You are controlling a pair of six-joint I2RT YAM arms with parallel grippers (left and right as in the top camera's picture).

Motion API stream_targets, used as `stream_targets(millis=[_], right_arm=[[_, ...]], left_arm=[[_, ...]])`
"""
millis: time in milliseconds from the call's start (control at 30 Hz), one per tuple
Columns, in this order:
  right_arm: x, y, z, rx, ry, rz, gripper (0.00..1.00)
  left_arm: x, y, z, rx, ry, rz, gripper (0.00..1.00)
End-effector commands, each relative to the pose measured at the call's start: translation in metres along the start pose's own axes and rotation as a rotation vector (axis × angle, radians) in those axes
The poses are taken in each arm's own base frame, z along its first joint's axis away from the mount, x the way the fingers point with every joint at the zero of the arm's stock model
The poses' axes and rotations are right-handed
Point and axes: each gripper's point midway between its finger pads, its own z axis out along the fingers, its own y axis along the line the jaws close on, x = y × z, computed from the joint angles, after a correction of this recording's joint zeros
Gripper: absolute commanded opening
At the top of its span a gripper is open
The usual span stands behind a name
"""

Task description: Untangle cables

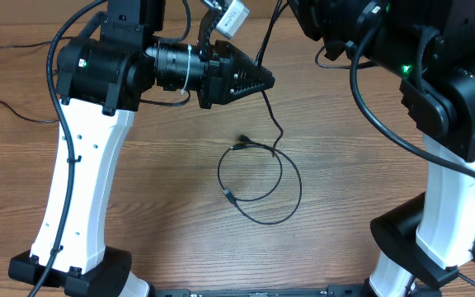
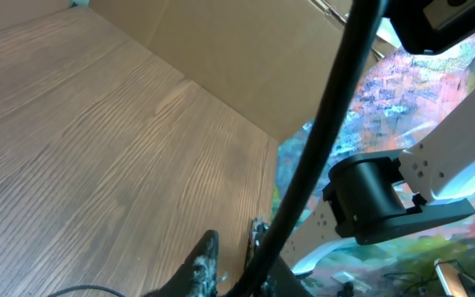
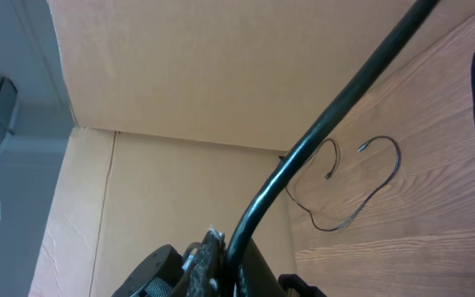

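Cables (image 1: 300,191) lie mid-table (image 1: 147,206) as one loose loop, its two plug ends (image 1: 231,196) tucked inside on the left of the ring and close together. From the loop's far edge a single strand (image 1: 272,115) climbs away from the arms' bases, runs right past the tip of the left fingers (image 1: 269,80) and goes up out of view near the right arm. Those left fingers point sideways across the table toward the right arm, so the strand crosses their tip nearly square-on. From the wrist view I see only a narrow gap between them with the strand in it. The right fingers (image 3: 207,252) are clenched shut, hanging high with the loop far below and ahead of them; they hold the strand. I'd judge both arms to be at the strand, the loop lying just toward the bases from the left tip. The strand cuts across both wrist views and hides much of the fingers, and a cardboard wall (image 3: 180,74) stands behind the table.
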Motion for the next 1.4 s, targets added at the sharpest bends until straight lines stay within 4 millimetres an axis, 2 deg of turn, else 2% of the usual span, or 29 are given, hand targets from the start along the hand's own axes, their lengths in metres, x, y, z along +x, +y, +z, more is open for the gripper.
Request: stream_targets(millis=[0, 333, 467, 567, 767, 833, 933, 967, 1000, 1067, 1167, 1267, 1333, 1367], right_arm=[[-0.003, 0.002, -0.002, -0.006, -0.016, 0.001, 0.04], [-0.004, 0.002, -0.002, -0.007, -0.025, 0.000, 0.04], [-0.004, 0.002, -0.002, -0.007, -0.025, 0.000, 0.04], [-0.004, 0.002, -0.002, -0.007, -0.025, 0.000, 0.04], [-0.009, -0.006, -0.002, 0.028, -0.055, 0.001, 0.05], [-0.017, -0.016, -0.004, 0.078, -0.108, -0.001, 0.10], [-0.031, -0.038, -0.009, 0.178, -0.196, 0.003, 0.31], [-0.036, -0.050, -0.012, 0.232, -0.233, 0.003, 0.50], [-0.038, -0.057, -0.015, 0.266, -0.250, 0.002, 0.62], [-0.041, -0.071, -0.020, 0.330, -0.277, 0.000, 0.76], [-0.046, -0.090, -0.029, 0.421, -0.320, -0.010, 0.84], [-0.046, -0.091, -0.028, 0.455, -0.290, -0.168, 0.90], [-0.046, -0.093, -0.026, 0.472, -0.270, -0.236, 1.00], [-0.046, -0.094, -0.026, 0.480, -0.260, -0.272, 1.00]], left_arm=[[-0.001, -0.009, 0.000, 0.027, -0.003, 0.013, 0.18], [-0.001, -0.009, 0.000, 0.027, -0.003, 0.012, 0.20], [-0.001, -0.009, 0.000, 0.028, -0.003, 0.012, 0.15], [-0.001, -0.009, 0.000, 0.027, -0.003, 0.012, 0.04], [-0.001, -0.007, 0.000, 0.014, -0.001, -0.029, 0.04], [0.001, 0.004, 0.000, -0.053, 0.004, -0.066, 0.04], [0.009, 0.038, -0.005, -0.255, 0.019, -0.181, 0.04], [0.014, 0.052, -0.010, -0.345, 0.026, -0.223, 0.04], [0.016, 0.058, -0.012, -0.383, 0.029, -0.235, 0.04], [0.017, 0.063, -0.015, -0.417, 0.030, -0.243, 0.04], [0.017, 0.064, -0.016, -0.426, 0.027, -0.244, 0.04], [0.014, 0.061, -0.018, -0.432, 0.016, -0.229, 0.04], [0.011, 0.058, -0.023, -0.456, 0.001, -0.218, 0.04], [0.009, 0.058, -0.027, -0.482, -0.011, -0.223, 0.04]])
